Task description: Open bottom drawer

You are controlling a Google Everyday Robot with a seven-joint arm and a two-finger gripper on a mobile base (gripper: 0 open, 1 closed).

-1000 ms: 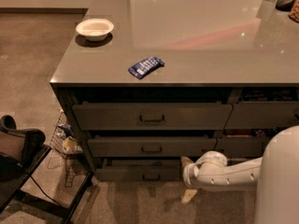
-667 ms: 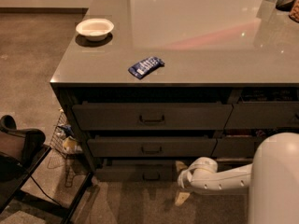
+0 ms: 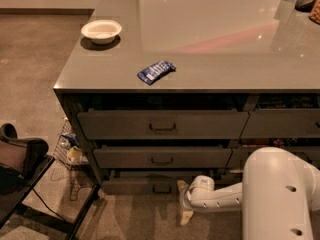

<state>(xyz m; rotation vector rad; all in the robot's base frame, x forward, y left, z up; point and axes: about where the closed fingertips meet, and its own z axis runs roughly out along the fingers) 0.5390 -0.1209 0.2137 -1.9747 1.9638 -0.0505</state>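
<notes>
I am looking down at a grey cabinet with a glossy countertop (image 3: 215,39) and three wide drawers stacked on its front. The bottom drawer (image 3: 130,186) is sitting lowest, right above the carpet (image 3: 135,221), under the middle drawer (image 3: 120,157) and the taller top drawer (image 3: 115,125). Its small dark handle (image 3: 161,189) is showing at the centre of the flat front. I cannot tell if this drawer is pulled out at all.

The gripper (image 3: 184,201) is hanging low in front of the cabinet, just to the right of that handle and not on it. Its two pale fingers (image 3: 182,186) are standing apart with a clear gap, one above the other, and they are holding nothing. The upper finger is lying against the right part of the bottom drawer's front in this view; I cannot tell if it is really touching. The lower finger is pointing down over the carpet. The white arm (image 3: 220,198) is reaching in from the right, and its big white body (image 3: 275,194) is filling the lower right corner.

On the countertop a white bowl (image 3: 101,30) is standing near the left back corner, and a blue packet (image 3: 156,71) is lying near the front edge, well apart from the bowl. On the floor at the left a wire basket (image 3: 66,145) is leaning beside the cabinet, near a black chair (image 3: 20,166).
</notes>
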